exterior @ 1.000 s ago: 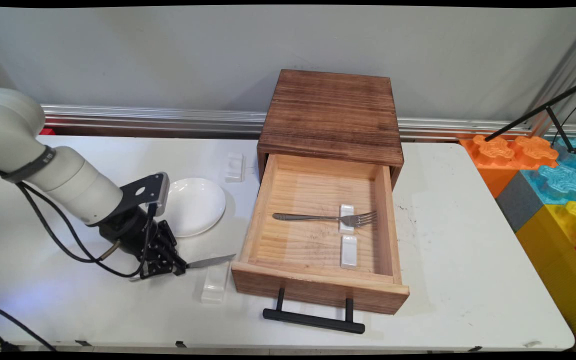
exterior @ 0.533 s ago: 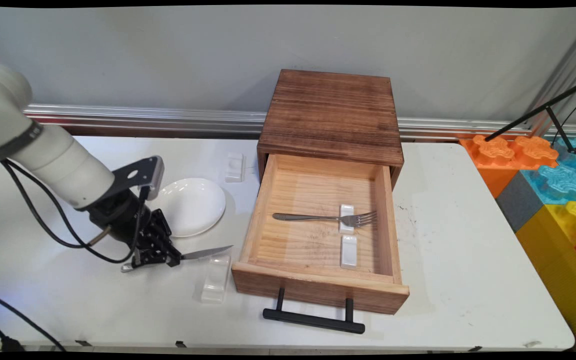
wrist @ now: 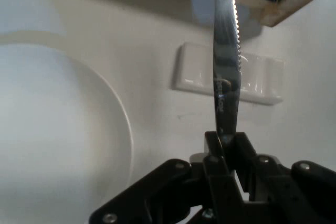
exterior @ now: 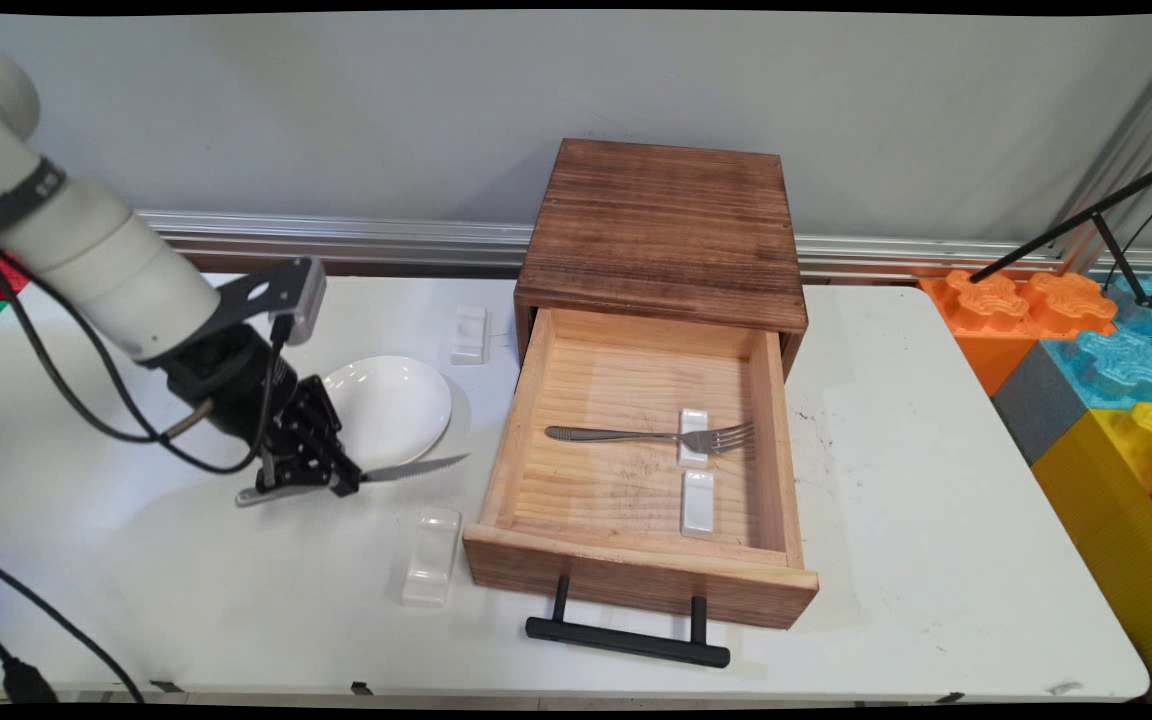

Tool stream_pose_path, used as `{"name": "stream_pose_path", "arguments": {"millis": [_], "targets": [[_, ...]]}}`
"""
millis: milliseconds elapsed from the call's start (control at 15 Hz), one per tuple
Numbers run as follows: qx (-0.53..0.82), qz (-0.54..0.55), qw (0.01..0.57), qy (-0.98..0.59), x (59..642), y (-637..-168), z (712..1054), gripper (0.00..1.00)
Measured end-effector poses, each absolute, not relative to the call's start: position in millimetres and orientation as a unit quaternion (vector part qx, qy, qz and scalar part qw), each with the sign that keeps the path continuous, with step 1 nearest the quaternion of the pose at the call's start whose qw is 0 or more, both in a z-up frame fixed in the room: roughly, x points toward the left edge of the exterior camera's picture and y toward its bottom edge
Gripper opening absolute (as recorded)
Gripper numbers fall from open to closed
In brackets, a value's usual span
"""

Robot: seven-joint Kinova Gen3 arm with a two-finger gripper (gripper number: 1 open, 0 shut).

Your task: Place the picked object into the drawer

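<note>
Serrated table knife (exterior: 386, 474) (wrist: 226, 72), held clear of the table (exterior: 886, 540) over its left half, blade pointing toward the open drawer (exterior: 636, 450) and handle end projecting behind the fingers toward the table's left edge. The gripper (exterior: 341, 478) (wrist: 226, 148) has its two fingers closed on the knife near the junction of blade and handle; in the hand view the blade rises flat side to the camera from between the fingers (wrist: 214, 153), with the serrations on its right side.

Just behind the gripper, toward the wall, a white plate (exterior: 388, 410) (wrist: 58, 145) lies on the table. Toward the near edge, beside the drawer's front left corner, rests a white cutlery rest (exterior: 431, 555) (wrist: 231, 74), not touching the knife. A second white rest (exterior: 469, 334) lies near the far edge, just beside the cabinet's left side.

The dark wooden cabinet (exterior: 664, 230) stands at the far edge, and its pale drawer is pulled out toward the near edge, with a black bar handle (exterior: 626, 640) on its front. Inside the drawer a fork (exterior: 651, 436) lies crosswise, its neck resting on a small white rest (exterior: 693, 436); another white rest (exterior: 698, 503) lies just nearer the drawer front
</note>
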State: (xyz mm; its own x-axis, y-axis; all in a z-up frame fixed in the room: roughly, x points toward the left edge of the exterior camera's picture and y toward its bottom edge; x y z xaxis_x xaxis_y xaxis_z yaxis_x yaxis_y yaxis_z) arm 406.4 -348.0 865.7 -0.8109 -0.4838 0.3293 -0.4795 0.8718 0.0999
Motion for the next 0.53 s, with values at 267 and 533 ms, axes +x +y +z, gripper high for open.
{"name": "stream_pose_path", "arguments": {"millis": [267, 533], "targets": [[0.242, 0.0, 0.179, -0.953, 396.0, -367.2, 889.3, 0.0], [0.231, 0.005, 0.188, -0.955, 381.6, -387.3, 902.7, 0.0]]}}
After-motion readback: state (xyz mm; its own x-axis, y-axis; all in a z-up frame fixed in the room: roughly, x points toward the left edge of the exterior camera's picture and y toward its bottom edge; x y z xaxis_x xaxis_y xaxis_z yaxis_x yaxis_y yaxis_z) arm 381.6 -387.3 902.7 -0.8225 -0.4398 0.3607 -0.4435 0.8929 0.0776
